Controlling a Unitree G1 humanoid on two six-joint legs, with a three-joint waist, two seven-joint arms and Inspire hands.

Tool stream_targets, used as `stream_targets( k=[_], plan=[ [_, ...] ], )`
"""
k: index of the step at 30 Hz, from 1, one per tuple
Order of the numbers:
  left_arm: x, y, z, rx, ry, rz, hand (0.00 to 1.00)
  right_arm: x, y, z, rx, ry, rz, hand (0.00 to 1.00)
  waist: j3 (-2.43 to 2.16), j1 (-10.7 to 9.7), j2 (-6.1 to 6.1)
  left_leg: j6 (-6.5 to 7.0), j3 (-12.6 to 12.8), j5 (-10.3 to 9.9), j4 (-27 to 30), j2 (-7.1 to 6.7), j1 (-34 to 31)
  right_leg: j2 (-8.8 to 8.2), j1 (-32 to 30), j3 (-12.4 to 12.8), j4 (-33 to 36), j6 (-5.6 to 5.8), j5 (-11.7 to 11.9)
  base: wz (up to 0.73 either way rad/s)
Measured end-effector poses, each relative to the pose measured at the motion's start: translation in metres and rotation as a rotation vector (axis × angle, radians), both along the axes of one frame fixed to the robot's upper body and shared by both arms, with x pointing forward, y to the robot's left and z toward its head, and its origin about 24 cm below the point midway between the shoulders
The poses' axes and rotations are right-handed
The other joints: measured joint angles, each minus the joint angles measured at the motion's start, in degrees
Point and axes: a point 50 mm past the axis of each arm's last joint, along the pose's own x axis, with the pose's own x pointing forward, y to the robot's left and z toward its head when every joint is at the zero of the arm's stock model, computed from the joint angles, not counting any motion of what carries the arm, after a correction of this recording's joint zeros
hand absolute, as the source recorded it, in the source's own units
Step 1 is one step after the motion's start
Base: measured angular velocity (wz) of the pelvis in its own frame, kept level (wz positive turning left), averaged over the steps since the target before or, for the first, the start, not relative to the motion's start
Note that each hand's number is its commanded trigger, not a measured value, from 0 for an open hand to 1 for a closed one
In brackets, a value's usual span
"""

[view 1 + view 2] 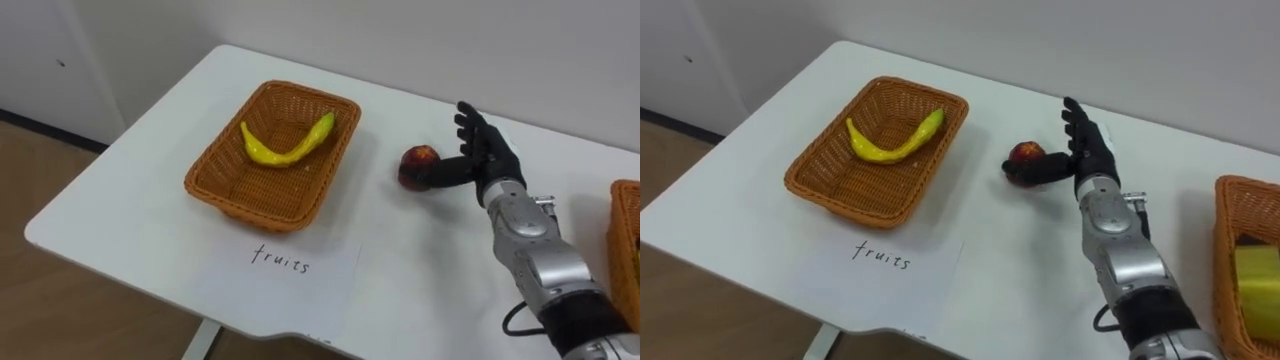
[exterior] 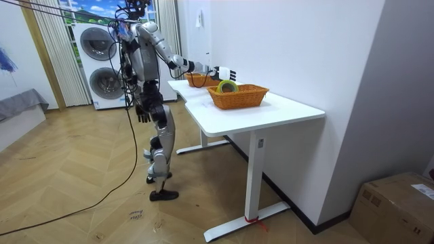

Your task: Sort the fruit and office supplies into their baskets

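White tabletop (image 1: 120,200), left eye view: brown woven wicker fruit basket (image 1: 252,210) on the left, with a yellow curved banana (image 1: 285,148) already in it. White paper label (image 1: 300,285) lies just near of it. Small round red apple (image 1: 418,165) sits on the table right of that basket, apart from it. My right hand (image 1: 487,160) is beside the apple on its right. Fingers are straight and point to the far side, thumb is out against the fruit, nothing gripped yet. Second brown wicker basket (image 1: 622,250) is at the right.

Room view: I stand at the table's end, right arm stretched over it. Left hand (image 2: 142,113) hangs by my hip, open. Yellow-green ring (image 2: 227,86) lies in the second basket.

Right eye view: same layout. Thumb touches the apple, fingers stand clear above it.

Step, as I judge it: grasp the apple. Curl the fingers over its far side with the thumb opposing before any lift. It looks round and smooth, so it may roll left if I push instead of closing. Then lift clear of the rim and set it beside the banana.
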Motion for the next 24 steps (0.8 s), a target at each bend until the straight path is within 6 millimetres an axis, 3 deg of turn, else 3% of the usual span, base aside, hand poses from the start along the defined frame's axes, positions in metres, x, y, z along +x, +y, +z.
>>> stream_targets(
  k=[6,12,17,22,24],
  plan=[
    [-0.001,0.002,0.0,-0.002,0.006,-0.001,0.0,-0.002,-0.001,-0.005,-0.012,0.029,-0.008,0.0,-0.23,0.3,-0.61,0.01,0.0,0.0,0.1,-0.07,-0.1,-0.03,0.0,-0.1,-0.1,0.01,0.0,0.0],
    [0.0,0.005,0.001,-0.004,0.011,-0.027,0.0,-0.003,-0.005,-0.009,-0.025,0.044,-0.043,0.0,0.11,0.1,-0.35,0.0,-0.2,0.0,0.1,-0.06,-0.5,-0.05,-0.3,-0.6,-0.2,0.01,0.0,0.02],
    [0.003,0.008,0.002,-0.005,0.002,-0.038,0.0,-0.008,-0.013,-0.021,-0.057,0.097,-0.081,0.0,0.14,0.0,-0.56,0.02,-0.2,0.0,0.1,-0.19,-1.0,-0.05,-0.6,-0.5,-0.7,0.01,0.0,0.0],
    [0.004,0.008,0.002,-0.015,0.002,-0.056,0.0,-0.005,-0.015,-0.017,-0.067,0.073,-0.103,0.0,0.04,-0.2,-0.91,0.06,-0.2,0.1,0.2,-0.13,-2.4,-0.06,-2.1,-0.6,-0.4,0.01,0.0,0.0],
    [0.007,0.007,0.002,-0.017,-0.013,-0.06,0.0,-0.004,-0.015,-0.015,-0.072,0.055,-0.109,0.0,0.21,-0.2,-1.08,0.06,-0.3,0.1,0.2,-0.08,-2.9,-0.1,-2.7,-0.7,0.0,0.01,0.0,0.0]
  ],
)
